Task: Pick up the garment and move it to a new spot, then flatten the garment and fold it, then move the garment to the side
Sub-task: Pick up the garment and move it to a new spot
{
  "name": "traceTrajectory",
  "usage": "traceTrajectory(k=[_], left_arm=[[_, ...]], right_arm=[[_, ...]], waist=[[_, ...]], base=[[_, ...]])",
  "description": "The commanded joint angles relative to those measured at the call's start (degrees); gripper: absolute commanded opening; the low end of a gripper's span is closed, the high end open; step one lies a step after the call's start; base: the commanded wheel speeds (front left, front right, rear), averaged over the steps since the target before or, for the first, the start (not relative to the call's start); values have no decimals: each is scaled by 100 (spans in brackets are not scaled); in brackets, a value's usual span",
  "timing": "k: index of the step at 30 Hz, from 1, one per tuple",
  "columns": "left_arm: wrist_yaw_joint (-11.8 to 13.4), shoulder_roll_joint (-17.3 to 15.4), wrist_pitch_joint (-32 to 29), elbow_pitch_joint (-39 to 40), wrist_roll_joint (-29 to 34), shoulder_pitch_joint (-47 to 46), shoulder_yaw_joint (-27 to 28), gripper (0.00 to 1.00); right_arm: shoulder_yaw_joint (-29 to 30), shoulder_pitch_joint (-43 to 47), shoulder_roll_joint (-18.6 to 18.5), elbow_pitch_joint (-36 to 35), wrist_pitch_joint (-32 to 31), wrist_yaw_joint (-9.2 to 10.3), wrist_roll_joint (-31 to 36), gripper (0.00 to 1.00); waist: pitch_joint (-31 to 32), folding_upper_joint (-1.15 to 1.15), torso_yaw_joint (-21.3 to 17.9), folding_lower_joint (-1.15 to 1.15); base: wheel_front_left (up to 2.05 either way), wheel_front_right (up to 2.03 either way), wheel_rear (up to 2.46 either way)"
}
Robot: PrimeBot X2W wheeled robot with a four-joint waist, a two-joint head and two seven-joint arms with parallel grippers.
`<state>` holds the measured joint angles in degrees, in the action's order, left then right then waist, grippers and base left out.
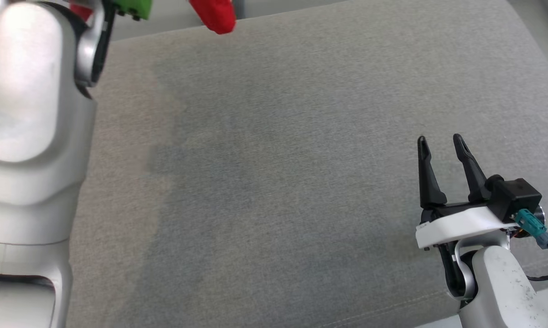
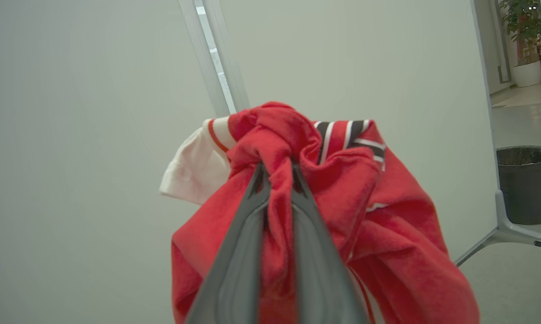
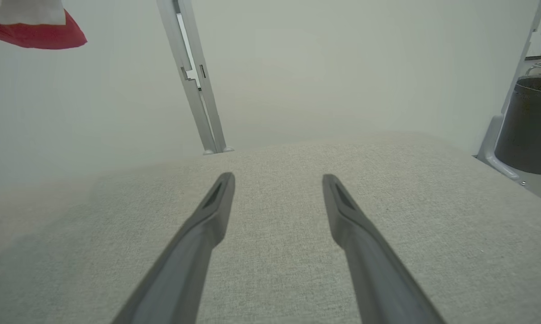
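Red garment point(image 2: 378, 216) hangs bunched, clamped between the fingers of the left gripper point(image 2: 277, 168) and raised off the cushion point(image 1: 274, 182) for transfer, while the right gripper point(image 1: 440, 139) hovers low, fingers wide apart and empty, presumably ready to assist.

The garment point(image 2: 387, 234) hung pinched in the left pincer point(image 2: 277, 170), above the cushion's point(image 1: 274, 182) far left edge. The right pincer point(image 1: 439, 137) sat over the cushion's near right, well apart from it. A panel point(image 3: 342, 67) stood behind the cushion, and a bin point(image 2: 527, 184) stood on the floor point(image 2: 513, 279) to its right.
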<state>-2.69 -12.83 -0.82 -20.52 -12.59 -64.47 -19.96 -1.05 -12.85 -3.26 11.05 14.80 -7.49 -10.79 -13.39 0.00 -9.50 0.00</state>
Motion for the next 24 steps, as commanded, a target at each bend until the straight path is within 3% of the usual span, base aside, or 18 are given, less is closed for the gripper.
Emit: traceTrajectory(k=[1, 8, 18, 19, 20, 24], left_arm=[[-30, 78, 75, -44, 90, 178, -114, 0], [-24, 424, 435, -595, -49, 989, -459, 0], [-28, 843, 956, -1798, -267, 2231, -951, 0], [-21, 860, 998, -1895, -295, 2283, -988, 63], [37, 883, 1102, -1975, -279, 2295, -1038, 100], [114, 955, 1410, -2042, -268, 2287, -1203, 100]], right_arm=[[3, 14, 16, 35, 37, 0, -43, 100], [-54, -65, 32, -120, 44, 0, -110, 100], [-68, -119, 36, -208, 46, 0, -156, 100], [-79, -124, 37, -202, 45, 0, -152, 100], [-79, -124, 37, -199, 45, 0, -140, 100], [-80, -52, 37, -176, 44, 0, -97, 100]], waist=[[-4, 0, -499, 0], [-149, 0, -774, 0], [-307, 0, -744, 0], [-304, 0, -733, 0], [-294, 0, -703, 0], [-203, 0, -554, 0]], base=[[0, 0, 0], [0, 0, 0], [0, 0, 0], [0, 0, 0], [0, 0, 0], [0, 0, 0]])
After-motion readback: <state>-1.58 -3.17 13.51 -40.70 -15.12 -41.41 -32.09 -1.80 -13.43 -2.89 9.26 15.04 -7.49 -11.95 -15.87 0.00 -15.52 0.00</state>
